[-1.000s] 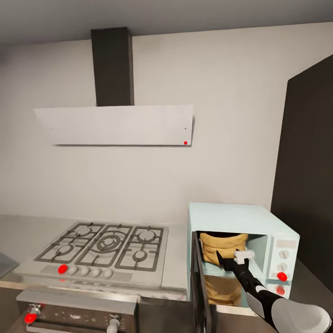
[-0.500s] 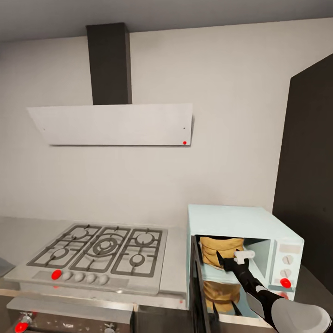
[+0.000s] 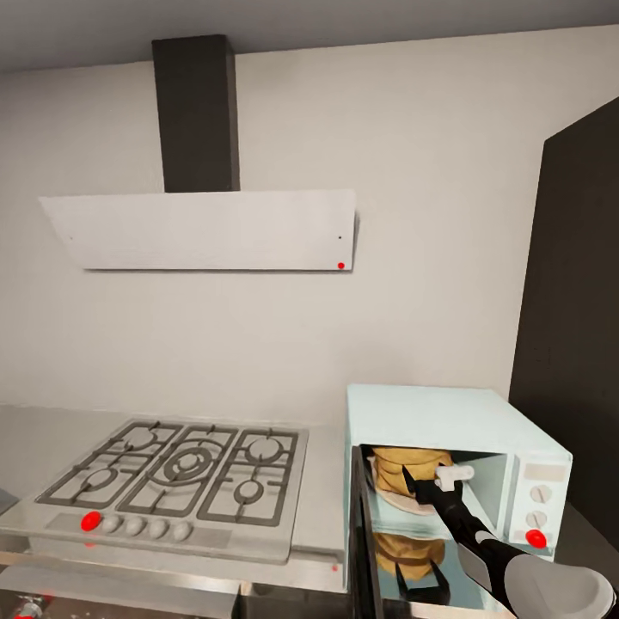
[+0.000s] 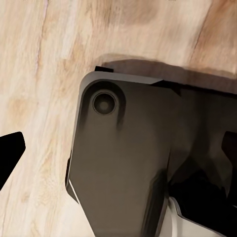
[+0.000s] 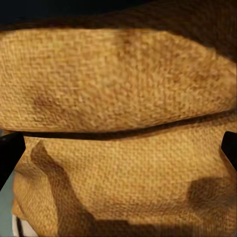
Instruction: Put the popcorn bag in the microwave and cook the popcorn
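Mustard-tan popcorn bag (image 3: 411, 468) inside the open mint-blue microwave (image 3: 447, 421) — on its white turntable. Right gripper (image 3: 423, 484) at the bag, fingers (image 5: 9, 153) spread apart either side. Left gripper over wood floor (image 4: 34, 74) — state unclear.

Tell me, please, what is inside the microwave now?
The popcorn bag sits inside the open microwave, on a white plate. The right gripper reaches in front of it. The bag's contents are hidden.

Even, bright light; soft shadows (wrist views blurred).
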